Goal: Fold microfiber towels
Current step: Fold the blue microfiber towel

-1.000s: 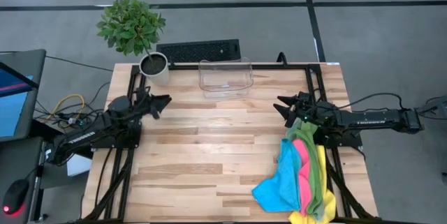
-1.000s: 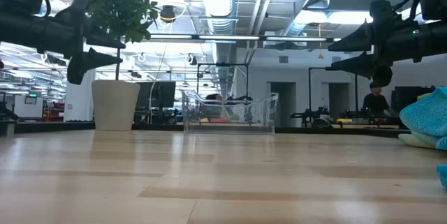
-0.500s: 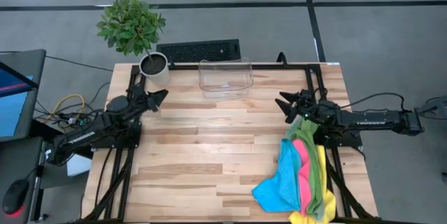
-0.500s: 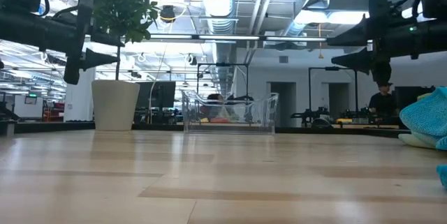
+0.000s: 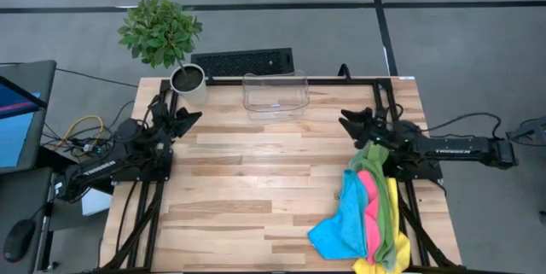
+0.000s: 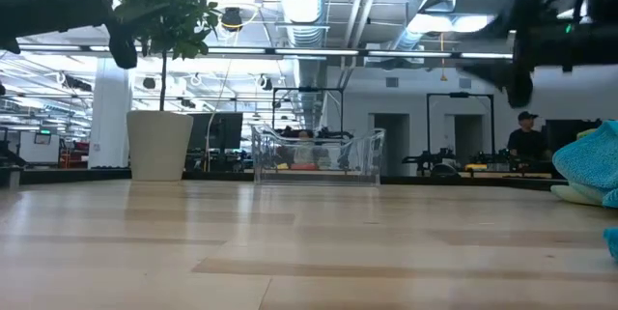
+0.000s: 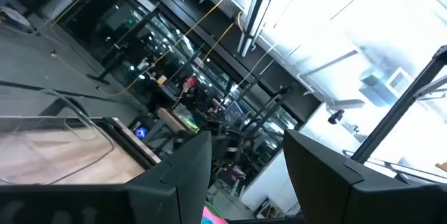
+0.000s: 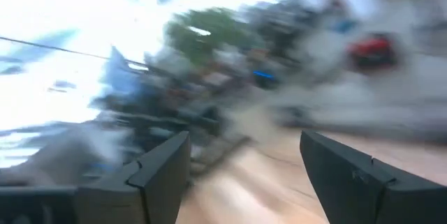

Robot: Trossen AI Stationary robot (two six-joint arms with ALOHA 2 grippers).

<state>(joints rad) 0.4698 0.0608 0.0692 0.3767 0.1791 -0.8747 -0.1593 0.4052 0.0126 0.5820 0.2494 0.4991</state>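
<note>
Left gripper raised, fingers spread, right gripper raised, fingers spread

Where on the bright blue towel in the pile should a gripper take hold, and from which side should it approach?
Probably the blue towel is best pinched at its loose lower-left corner, approached from above on the table's open middle side. That corner spreads out past the pink towel and green towel, so nothing overlaps it there. The right gripper, open, is nearest; the left gripper waits by the plant pot.
</note>
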